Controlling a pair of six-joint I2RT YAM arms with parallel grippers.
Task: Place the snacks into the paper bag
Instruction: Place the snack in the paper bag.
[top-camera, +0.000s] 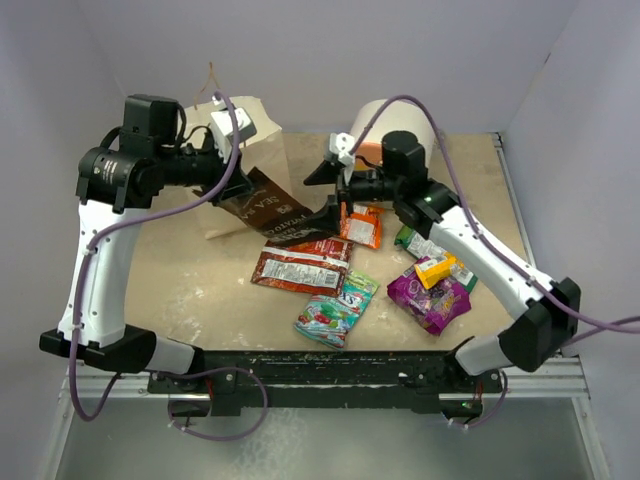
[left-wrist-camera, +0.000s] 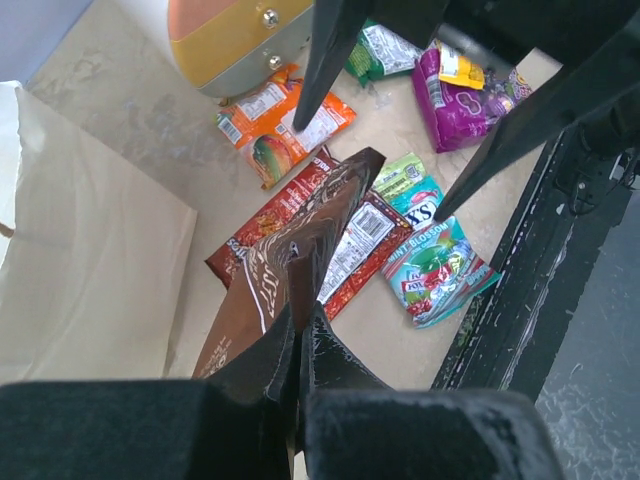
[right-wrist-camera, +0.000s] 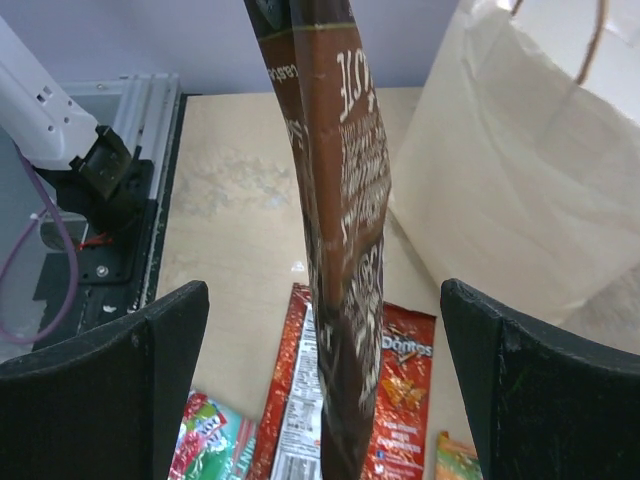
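On the desk (top-camera: 200, 270) the paper bag (top-camera: 262, 140) sits at back left. The chip bag (top-camera: 275, 212) is pinched in the left jaws, just right of it, long axis slanting down toward the wide right jaws, which straddle its lower end without touching. A red packet (right-wrist-camera: 400, 380) reads Doritos.

— The chip bag (top-camera: 285, 215) is dark brown with white lettering; the paper bag (top-camera: 262, 135) is plain cream.
— The Doritos packet (top-camera: 300, 268) is red, the candy packet (top-camera: 335, 310) teal, and the last packet (top-camera: 425, 300) purple.
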